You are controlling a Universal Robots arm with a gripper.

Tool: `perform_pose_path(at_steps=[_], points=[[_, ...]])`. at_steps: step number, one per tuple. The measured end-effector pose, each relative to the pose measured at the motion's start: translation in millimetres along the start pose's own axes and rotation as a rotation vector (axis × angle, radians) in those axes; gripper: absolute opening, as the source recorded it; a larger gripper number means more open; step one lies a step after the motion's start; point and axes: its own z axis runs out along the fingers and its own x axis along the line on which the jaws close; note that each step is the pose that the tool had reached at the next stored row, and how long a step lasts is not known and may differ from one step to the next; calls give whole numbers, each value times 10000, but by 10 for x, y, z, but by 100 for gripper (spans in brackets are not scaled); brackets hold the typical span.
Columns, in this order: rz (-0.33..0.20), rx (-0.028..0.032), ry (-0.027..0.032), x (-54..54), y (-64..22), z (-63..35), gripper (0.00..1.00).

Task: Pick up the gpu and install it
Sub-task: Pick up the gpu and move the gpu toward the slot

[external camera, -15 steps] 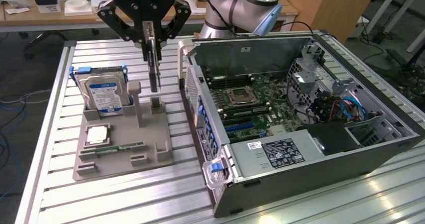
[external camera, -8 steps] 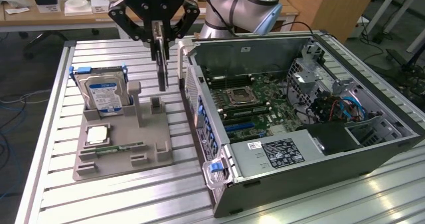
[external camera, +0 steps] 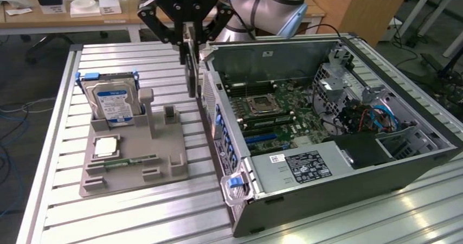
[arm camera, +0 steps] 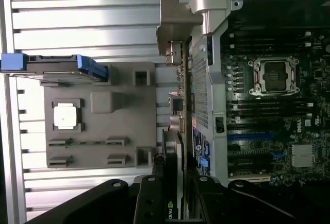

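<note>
Hard drive [external camera: 112,100]: is standing upright at the far end of the grey fixture [external camera: 134,162], at the exterior view's left. You are not touching it.

Fixture: is lying flat on the ribbed metal surface [external camera: 123,217], apart from the computer case [external camera: 318,184]. A square processor chip [external camera: 106,145] is sitting in one of its pockets.

Hand [external camera: 190,35]: you are gripping the gpu [external camera: 192,73] by its upper edge, with the fingers clenched on both of its faces.

Gpu: is hanging upright and edge-on, clear of the surface, in the gap between the fixture and the case's rear wall. It is just beside that wall and outside the case. Whether it is brushing the wall I cannot tell.

Computer case: is lying on its side with the panel off, and the motherboard [external camera: 282,106] is facing up.

Step in hand (judgement): the pick-up looks done. You are carrying the card toward the case, and it is not yet installed.

Next move calls for (judgement): the card needs height to clear the case wall. Its lower edge needs squaring to the blue slot [external camera: 264,138], with the metal bracket toward the rear wall. Clearance there looks tight.
</note>
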Motion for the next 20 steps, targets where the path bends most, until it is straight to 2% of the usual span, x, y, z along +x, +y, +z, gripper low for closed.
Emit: perform_pose_path(at_steps=[6, 20], points=[[0, -11, 0, -235, 17, 7, 27], [2, -43, 2, -865, 62, 24, 27]])
